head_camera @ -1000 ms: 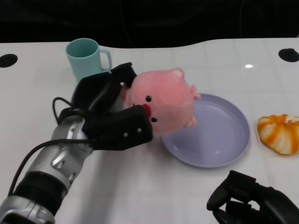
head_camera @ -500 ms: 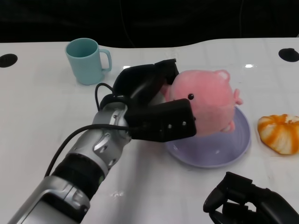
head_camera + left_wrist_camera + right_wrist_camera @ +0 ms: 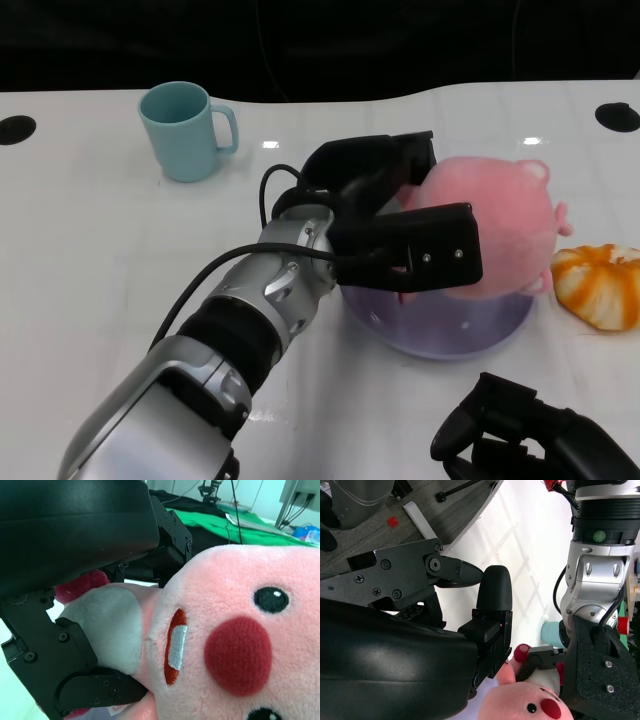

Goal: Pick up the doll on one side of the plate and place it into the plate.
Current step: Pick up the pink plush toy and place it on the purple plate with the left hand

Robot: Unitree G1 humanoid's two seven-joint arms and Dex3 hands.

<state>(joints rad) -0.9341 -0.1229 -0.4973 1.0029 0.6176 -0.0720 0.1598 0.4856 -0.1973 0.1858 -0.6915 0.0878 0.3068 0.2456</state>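
— How is the left arm set?

— The silver left forearm runs up from the lower left of the head view, across the white table (image 3: 90,250), toward the lavender plate (image 3: 440,335). The left robot hand (image 3: 400,225) is at the plate's near-left edge, its black fingers (image 3: 425,248) wrapped around the pink plush doll (image 3: 500,225) — one broad finger crosses the doll's front, others reach over its back.

— And the doll itself?

— Gripped in that robot hand, over the plate and covering most of it; only the plate's front rim and left edge show. Whether the doll rests on the plate or hangs just above it, I cannot tell. The left wrist view shows its face close up: black eyes, a red nose, a red mouth, with the fingers pressed into its grey belly patch (image 3: 105,625).

— The right robot hand?

— The right robot hand (image 3: 530,440) sits low at the table's near right edge, fingers curled in, holding nothing — well apart from the plate.

— What else is around?

— A teal mug (image 3: 185,130) stands at the far left, well clear of the arm. An orange-and-white striped object (image 3: 600,285), perhaps a toy pumpkin, lies just right of the plate, near the doll's side. Nothing lies between the doll and the plate.
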